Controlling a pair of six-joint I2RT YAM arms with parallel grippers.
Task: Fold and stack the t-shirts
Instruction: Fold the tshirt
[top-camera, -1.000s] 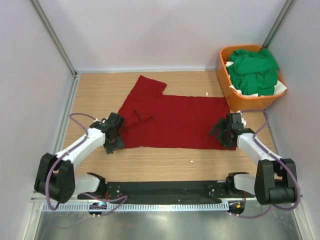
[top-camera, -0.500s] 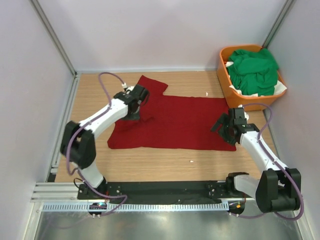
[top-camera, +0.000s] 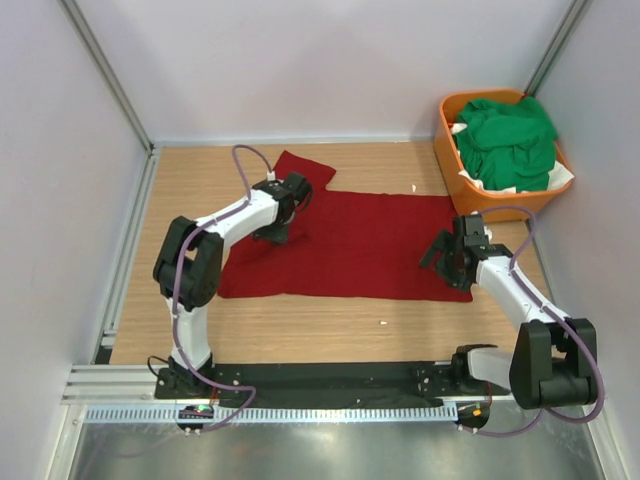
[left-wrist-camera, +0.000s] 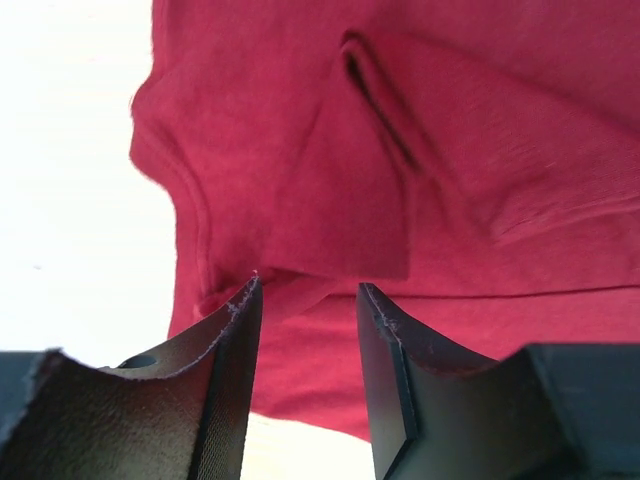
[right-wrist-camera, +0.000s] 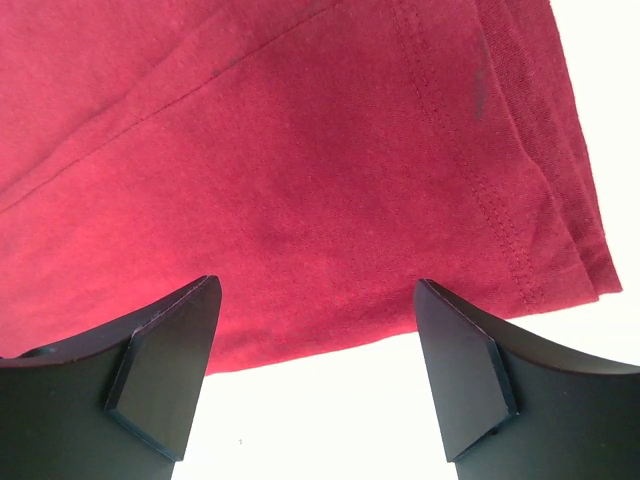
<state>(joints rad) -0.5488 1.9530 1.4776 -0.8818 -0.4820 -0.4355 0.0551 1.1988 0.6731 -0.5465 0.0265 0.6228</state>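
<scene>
Folding looks barely begun: dark red t-shirt lies spread mid-table; your left end effector, fingers apart, hovers over its 9 o'clock part; right end effector, likewise apart, over the 4 o'clock hem; next, I judge, pinch both.

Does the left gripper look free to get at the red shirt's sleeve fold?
Probably yes: the left gripper is open over the red shirt, and nothing covers the sleeve fold.

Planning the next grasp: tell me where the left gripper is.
Top view: the left gripper is over the left part of the dark red t-shirt, beside a fold.
</scene>
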